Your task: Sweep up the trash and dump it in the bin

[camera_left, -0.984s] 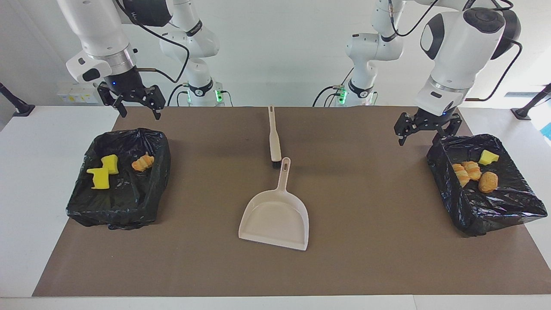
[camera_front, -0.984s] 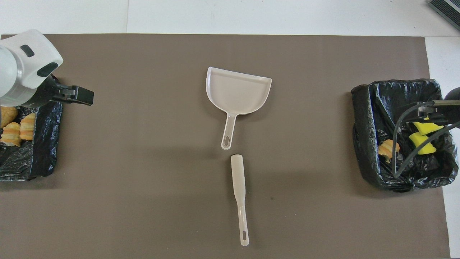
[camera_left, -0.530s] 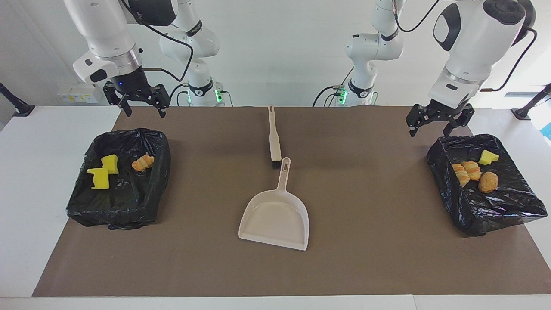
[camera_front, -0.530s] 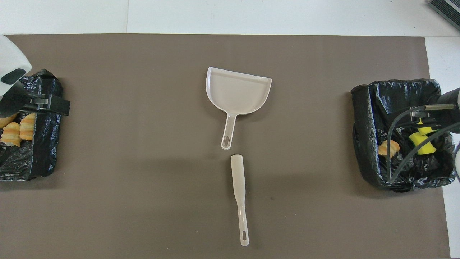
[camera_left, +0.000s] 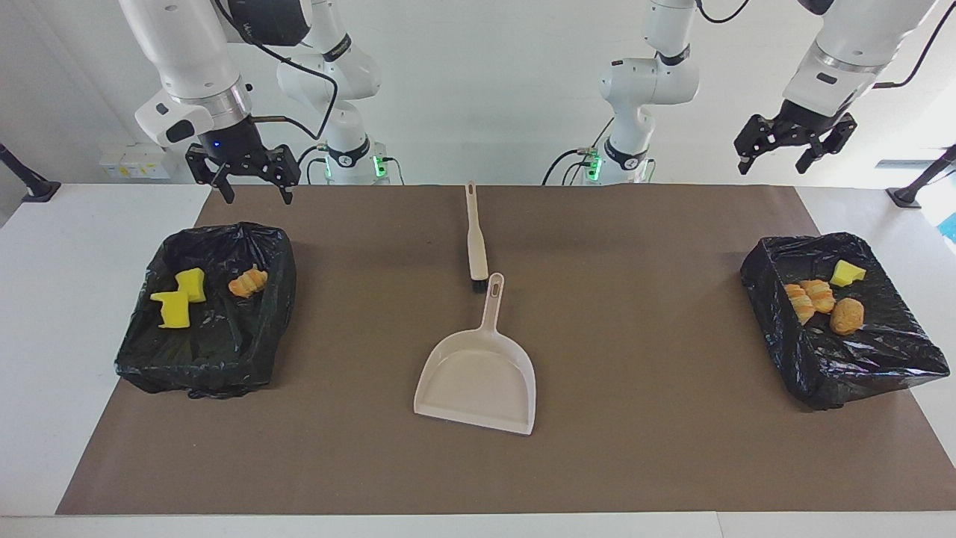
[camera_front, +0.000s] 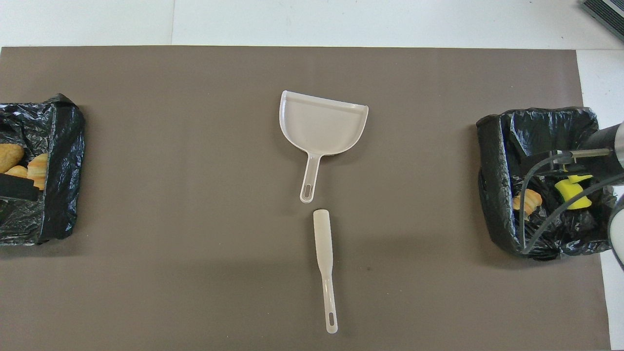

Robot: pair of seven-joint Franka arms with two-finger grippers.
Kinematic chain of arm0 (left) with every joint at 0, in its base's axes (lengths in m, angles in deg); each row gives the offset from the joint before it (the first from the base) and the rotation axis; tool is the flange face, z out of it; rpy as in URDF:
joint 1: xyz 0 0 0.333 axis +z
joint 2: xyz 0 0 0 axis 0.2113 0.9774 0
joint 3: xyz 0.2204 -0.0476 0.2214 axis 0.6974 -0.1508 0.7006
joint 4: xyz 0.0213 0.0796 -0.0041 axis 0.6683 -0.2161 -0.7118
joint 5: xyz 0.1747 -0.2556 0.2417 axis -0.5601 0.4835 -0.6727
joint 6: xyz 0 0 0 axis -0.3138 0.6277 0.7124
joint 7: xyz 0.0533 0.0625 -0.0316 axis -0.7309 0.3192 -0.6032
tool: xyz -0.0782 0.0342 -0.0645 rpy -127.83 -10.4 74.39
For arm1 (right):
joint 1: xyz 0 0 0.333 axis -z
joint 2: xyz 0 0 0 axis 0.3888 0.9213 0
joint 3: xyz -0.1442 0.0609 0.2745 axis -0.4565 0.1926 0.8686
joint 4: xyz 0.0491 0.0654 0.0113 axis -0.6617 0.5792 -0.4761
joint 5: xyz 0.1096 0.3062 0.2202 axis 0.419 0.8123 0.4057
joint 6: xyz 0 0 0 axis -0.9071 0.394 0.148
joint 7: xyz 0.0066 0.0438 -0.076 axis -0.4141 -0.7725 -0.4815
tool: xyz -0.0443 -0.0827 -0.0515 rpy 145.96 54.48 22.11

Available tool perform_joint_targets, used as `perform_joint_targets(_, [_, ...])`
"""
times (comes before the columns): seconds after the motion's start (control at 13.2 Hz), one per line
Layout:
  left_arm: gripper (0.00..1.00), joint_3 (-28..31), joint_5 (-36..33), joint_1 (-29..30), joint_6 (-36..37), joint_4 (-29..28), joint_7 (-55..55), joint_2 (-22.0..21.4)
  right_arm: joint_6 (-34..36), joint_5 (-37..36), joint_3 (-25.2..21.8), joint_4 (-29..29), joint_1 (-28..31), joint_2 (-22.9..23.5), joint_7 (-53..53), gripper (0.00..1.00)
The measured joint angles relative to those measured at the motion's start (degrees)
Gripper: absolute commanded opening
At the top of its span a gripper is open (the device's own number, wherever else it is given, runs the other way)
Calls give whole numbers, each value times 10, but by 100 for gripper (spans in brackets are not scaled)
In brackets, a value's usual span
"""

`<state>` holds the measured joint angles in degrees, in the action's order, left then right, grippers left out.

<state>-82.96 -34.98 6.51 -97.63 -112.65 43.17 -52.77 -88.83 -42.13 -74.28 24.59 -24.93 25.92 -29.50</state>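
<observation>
The trash lies in two black-lined bins. The bin [camera_left: 194,373] at the right arm's end holds two yellow sponge chunks [camera_left: 175,310] and a bread lump [camera_left: 248,282]. The bin [camera_left: 821,373] at the left arm's end holds a yellow chunk [camera_left: 848,273] and bread lumps [camera_left: 810,297]. My right gripper [camera_left: 256,196] hangs open and empty over its bin. My left gripper [camera_left: 773,161] is open, empty and raised high above its bin's robot-side end.
A beige dustpan [camera_left: 478,373] lies mid-table with its handle toward the robots. A beige brush [camera_left: 476,239] lies just nearer to the robots, its bristle end by the dustpan's handle. A brown mat [camera_left: 635,336] covers the table.
The left gripper has risen well up from its bin's rim. The right gripper has shifted slightly toward the table's middle. Dustpan, brush and trash have not moved.
</observation>
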Motion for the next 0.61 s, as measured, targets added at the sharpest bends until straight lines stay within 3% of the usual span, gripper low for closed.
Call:
perform_joint_targets(0.3, [100, -7, 21, -1, -69, -19, 0, 5, -8, 1, -1, 2, 0, 0, 0, 100])
perform_joint_targets(0.61, [100, -9, 26, -13, -80, -29, 5, 20, -7, 1, -1, 3, 1, 0, -5, 100])
